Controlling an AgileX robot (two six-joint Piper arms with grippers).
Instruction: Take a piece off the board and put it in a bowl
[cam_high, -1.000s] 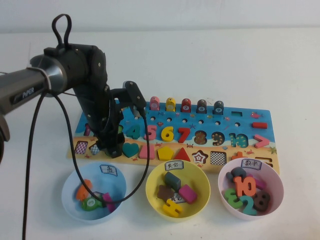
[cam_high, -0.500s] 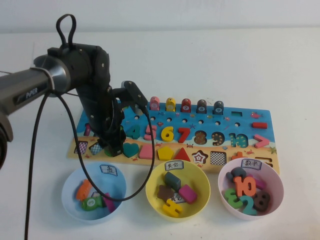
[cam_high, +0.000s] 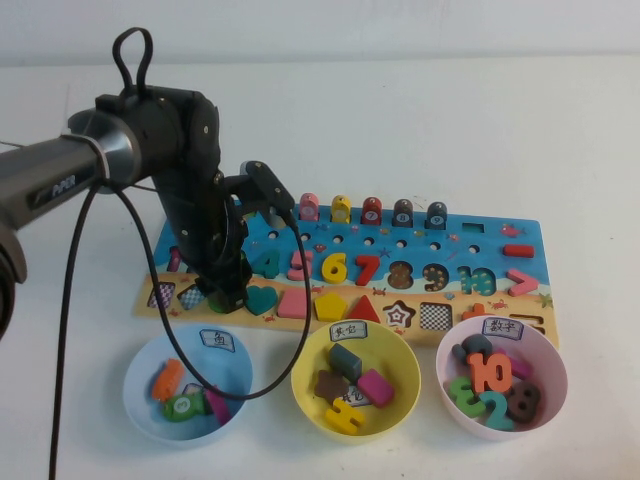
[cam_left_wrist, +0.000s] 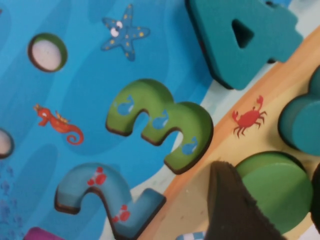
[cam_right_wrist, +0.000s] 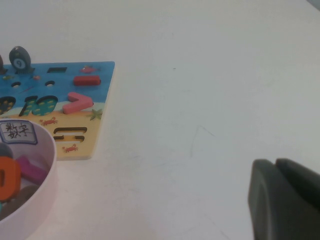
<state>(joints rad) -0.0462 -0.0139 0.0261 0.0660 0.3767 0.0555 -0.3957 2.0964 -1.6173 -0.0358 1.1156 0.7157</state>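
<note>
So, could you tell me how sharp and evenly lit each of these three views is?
High view: even, soft light, sharp throughout, left end effector down on the board beside the teal heart. Left wrist view: very close, edges slightly soft, a dark fingertip overlapping the green disc. Right wrist view: bright white table, the right end effector a blurred dark shape in the corner.

L tool (cam_high: 225, 298) lowered, R tool (cam_right_wrist: 285, 200) parked

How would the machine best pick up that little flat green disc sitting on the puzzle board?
From straight above, pinching opposite points of its round edge: the green disc lies flat in the board, so only its rim offers grip. The left tool is already down over it; the right tool hangs away above the table.
</note>
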